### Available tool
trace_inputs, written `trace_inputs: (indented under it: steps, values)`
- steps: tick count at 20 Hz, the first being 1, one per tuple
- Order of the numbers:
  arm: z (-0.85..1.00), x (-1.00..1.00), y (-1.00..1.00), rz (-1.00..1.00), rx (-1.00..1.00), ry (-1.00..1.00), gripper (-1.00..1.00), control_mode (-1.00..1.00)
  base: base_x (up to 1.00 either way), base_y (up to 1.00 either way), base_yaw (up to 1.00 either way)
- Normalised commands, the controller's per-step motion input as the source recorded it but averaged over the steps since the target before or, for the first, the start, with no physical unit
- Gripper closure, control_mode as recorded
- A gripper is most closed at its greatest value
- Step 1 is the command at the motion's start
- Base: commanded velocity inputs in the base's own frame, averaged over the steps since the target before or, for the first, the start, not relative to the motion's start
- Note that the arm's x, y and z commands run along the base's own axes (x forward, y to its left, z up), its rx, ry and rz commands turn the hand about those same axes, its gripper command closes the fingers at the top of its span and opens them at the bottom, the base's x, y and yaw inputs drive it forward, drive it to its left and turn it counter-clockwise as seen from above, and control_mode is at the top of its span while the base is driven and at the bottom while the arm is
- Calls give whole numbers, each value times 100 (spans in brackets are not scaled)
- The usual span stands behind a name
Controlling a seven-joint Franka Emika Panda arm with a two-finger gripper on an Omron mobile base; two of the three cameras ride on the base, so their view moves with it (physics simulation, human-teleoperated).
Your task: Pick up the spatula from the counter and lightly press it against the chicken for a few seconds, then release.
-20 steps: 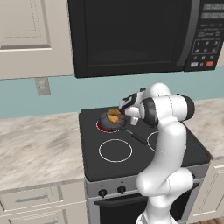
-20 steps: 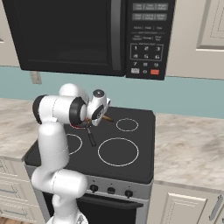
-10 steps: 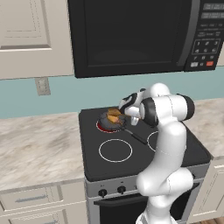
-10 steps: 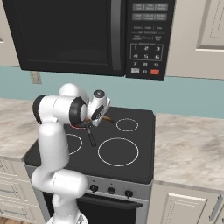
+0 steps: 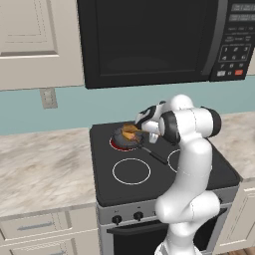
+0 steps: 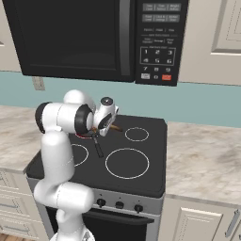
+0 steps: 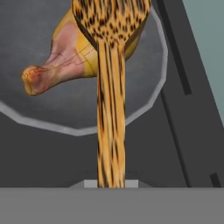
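A wooden spatula [image 7: 111, 109] with a speckled blade runs up the middle of the hand view, its blade lying on top of the chicken drumstick [image 7: 57, 61]. The chicken sits in a dark grey pan [image 7: 87, 129]. In the left base view my gripper [image 5: 141, 133] reaches over the pan [image 5: 122, 140] on the stove's rear left burner, shut on the spatula's handle, with the chicken [image 5: 130, 130] just under it. From the right base view the gripper [image 6: 101, 129] points down and away at the same pan; my own hand hides most of the spatula.
The pan's long black handle [image 5: 154, 155] sticks out toward the stove's front over the black cooktop [image 5: 164, 187]. A black microwave [image 5: 149, 40] hangs above. Marble counters [image 5: 40, 164] flank the stove, with cabinets [image 6: 221, 33] overhead.
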Motion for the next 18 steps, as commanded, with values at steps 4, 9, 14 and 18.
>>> trace_inputs:
  steps: [4, 9, 14, 18]
  values:
    - [-5, 0, 0, 2, 0, 0, 100, -100, 0, 0, 0]
    - [-6, 0, 0, 1, -1, 0, 100, -100, 0, 0, 0]
    - [-7, 2, 0, 1, -2, 0, 100, -100, 0, 0, 0]
    - [-7, 5, 0, 1, -2, 0, 100, -100, 0, 0, 0]
